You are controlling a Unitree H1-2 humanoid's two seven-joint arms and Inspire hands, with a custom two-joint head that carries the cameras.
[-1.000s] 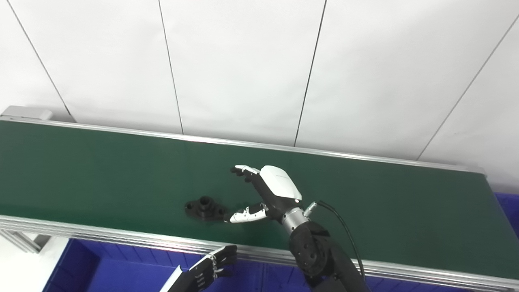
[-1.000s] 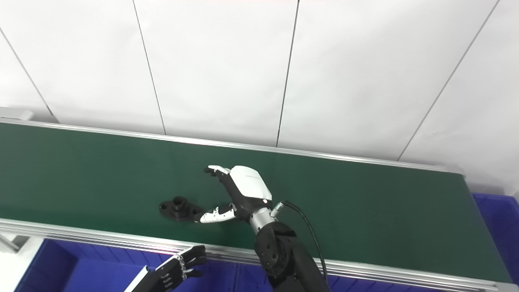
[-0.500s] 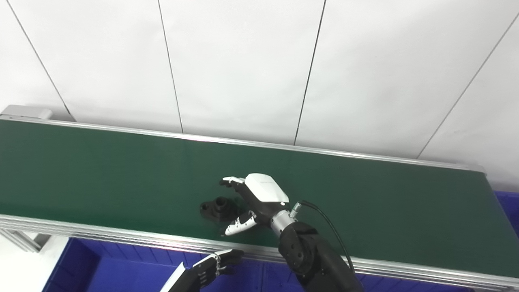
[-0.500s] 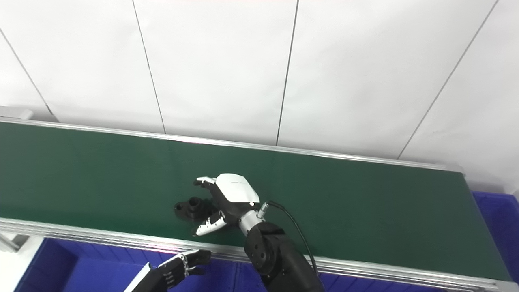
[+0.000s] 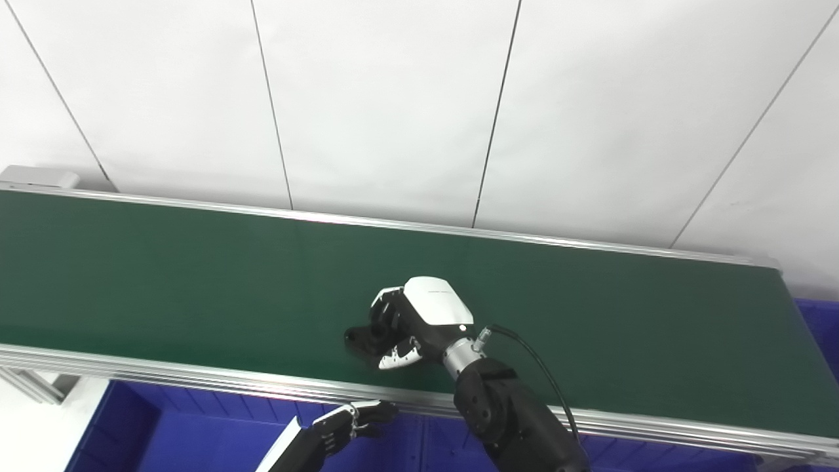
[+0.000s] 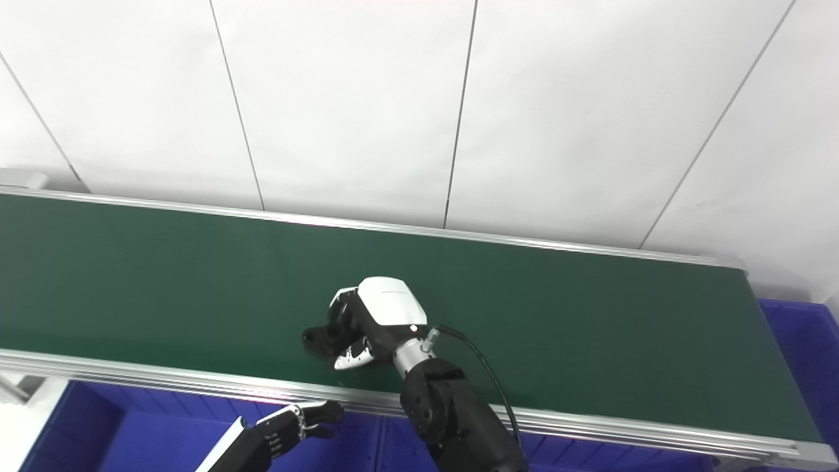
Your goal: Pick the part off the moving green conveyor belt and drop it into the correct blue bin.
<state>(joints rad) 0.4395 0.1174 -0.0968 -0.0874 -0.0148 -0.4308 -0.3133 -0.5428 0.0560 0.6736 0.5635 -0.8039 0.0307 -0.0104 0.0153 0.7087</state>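
1. Grasp step: the right hand (image 5: 419,318) has its fingers (image 5: 387,308) and thumb wrapped round the black part (image 5: 357,337), which sits between them on the green belt (image 5: 164,275)
2. The left hand (image 5: 347,423) waits below the belt, fingers loosely curled and empty
3. Next, I judge: lift clear, carry to a blue bin (image 5: 131,439)
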